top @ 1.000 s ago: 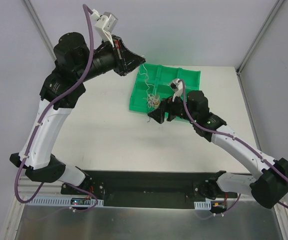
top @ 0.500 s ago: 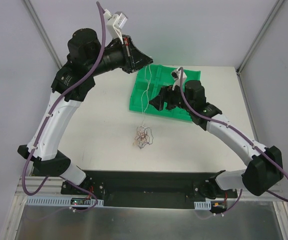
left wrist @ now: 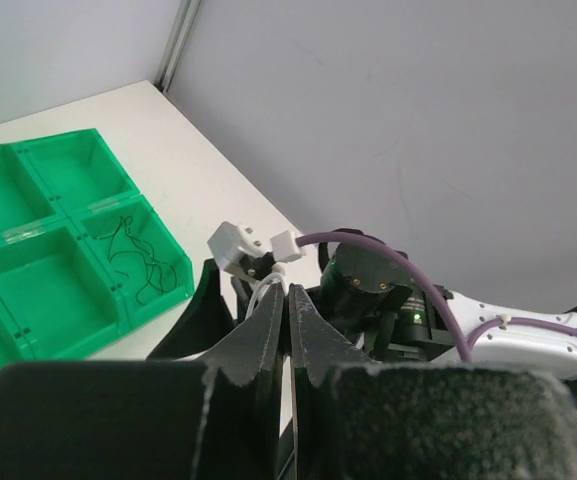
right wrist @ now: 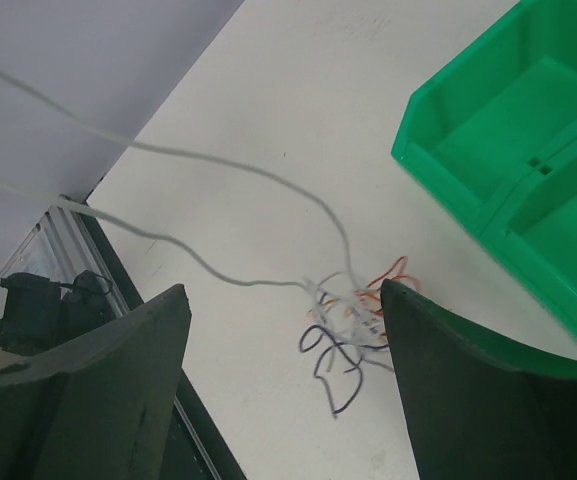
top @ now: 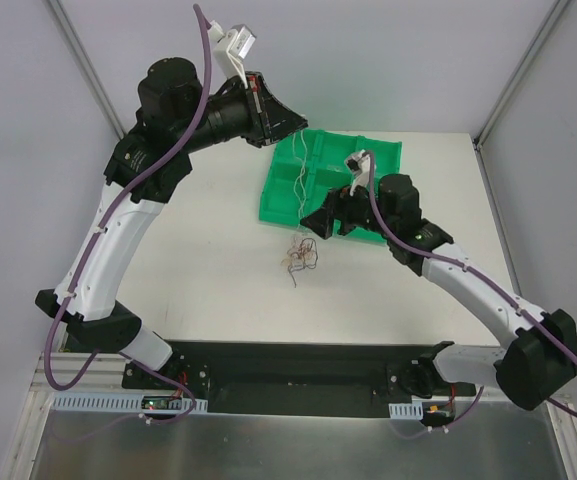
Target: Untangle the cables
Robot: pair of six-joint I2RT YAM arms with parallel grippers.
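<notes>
L pincer (top: 303, 128), high over tray (top: 386, 150), is clamped tight on white cable (right wrist: 268, 176), strung down to cable tangle (top: 300, 255) hanging in air just before tray. R pincer (top: 313, 222) is held wide, empty, above tangle.

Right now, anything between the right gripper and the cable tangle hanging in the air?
Nothing visible. The tangle hangs in the air below the open right gripper. Two white strands rise from it toward the shut left gripper; the green tray sits off to one side.
</notes>
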